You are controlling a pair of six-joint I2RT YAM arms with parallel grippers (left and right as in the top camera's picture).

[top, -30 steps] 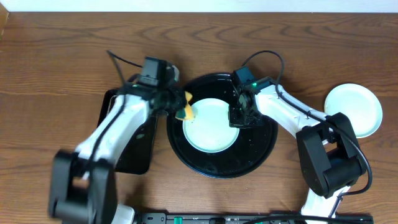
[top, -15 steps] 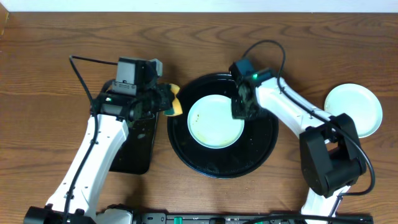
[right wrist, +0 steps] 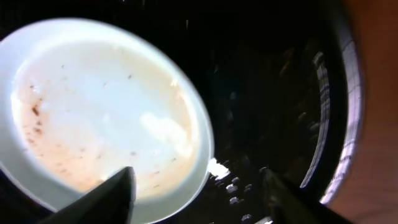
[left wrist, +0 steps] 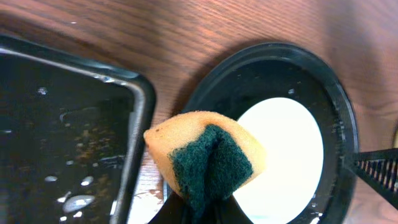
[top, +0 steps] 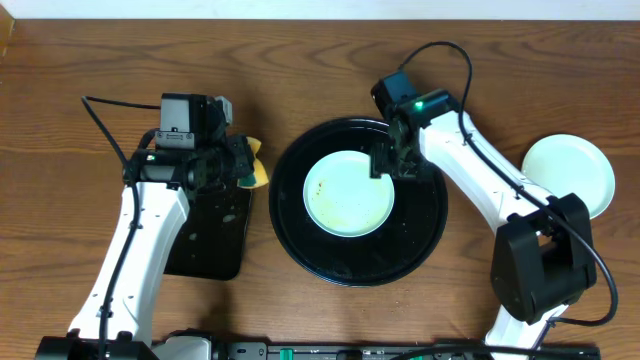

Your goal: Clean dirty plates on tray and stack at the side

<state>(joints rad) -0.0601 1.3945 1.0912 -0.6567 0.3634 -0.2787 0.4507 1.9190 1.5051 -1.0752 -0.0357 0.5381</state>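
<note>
No readable text, label, brand name, number or sign shows on anything in the three camera views.

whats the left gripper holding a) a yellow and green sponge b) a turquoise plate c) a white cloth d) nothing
a: the left gripper is shut on the sponge, yellow with a dark green scouring patch, as the left wrist view shows.
</note>
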